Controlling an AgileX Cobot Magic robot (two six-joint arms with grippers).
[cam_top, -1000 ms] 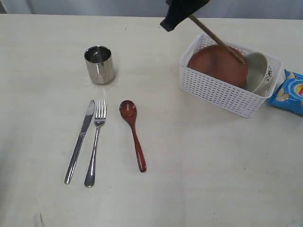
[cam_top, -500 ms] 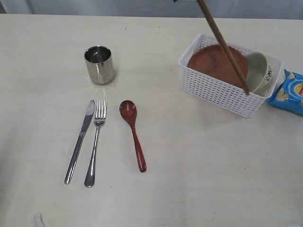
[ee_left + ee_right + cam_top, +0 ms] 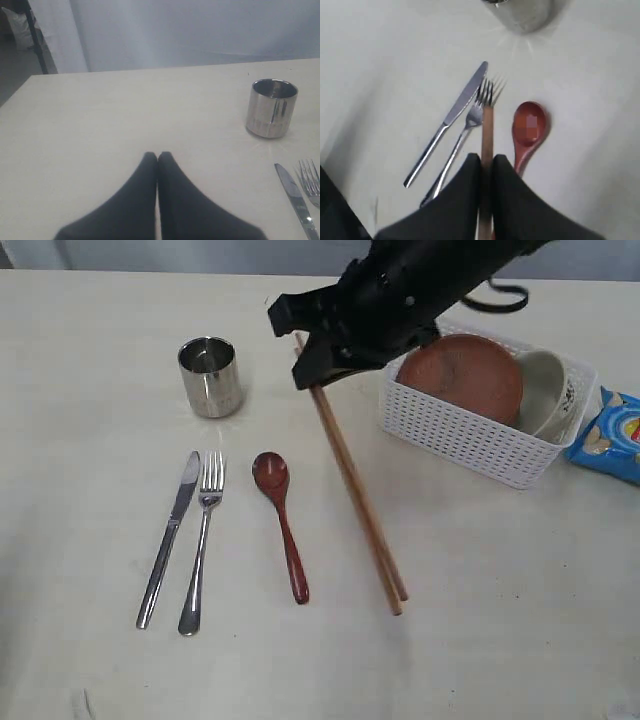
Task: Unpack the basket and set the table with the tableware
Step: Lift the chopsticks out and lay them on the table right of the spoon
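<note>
We are looking across the wide pale cream table (image 3: pixel 480 640), which is carrying everything. The white perforated plastic basket (image 3: pixel 470 435) is sitting at its far right, and it is holding the round brown plate (image 3: pixel 460 375), leaning on edge, with the off-white bowl (image 3: pixel 545 390) tipped beside it. A blue chip bag (image 3: pixel 612 437) is lying just beside the basket's right end.

The right gripper (image 3: pixel 487 161) is reaching across to the left of the basket and pinching the pair of long wooden chopsticks (image 3: pixel 355 490) near their upper end. They are slanting down toward the table just right of the spoon (we cannot tell if their tips are touching).

The left gripper (image 3: pixel 157 157) is hovering well away from the cup, fingers pressed together on nothing.

The steel cup (image 3: pixel 210 375) is standing upright at the far left. In front of it the steel knife (image 3: pixel 170 540), the steel fork (image 3: pixel 202 540) and the reddish-brown wooden spoon (image 3: pixel 282 530) are lying side by side.
</note>
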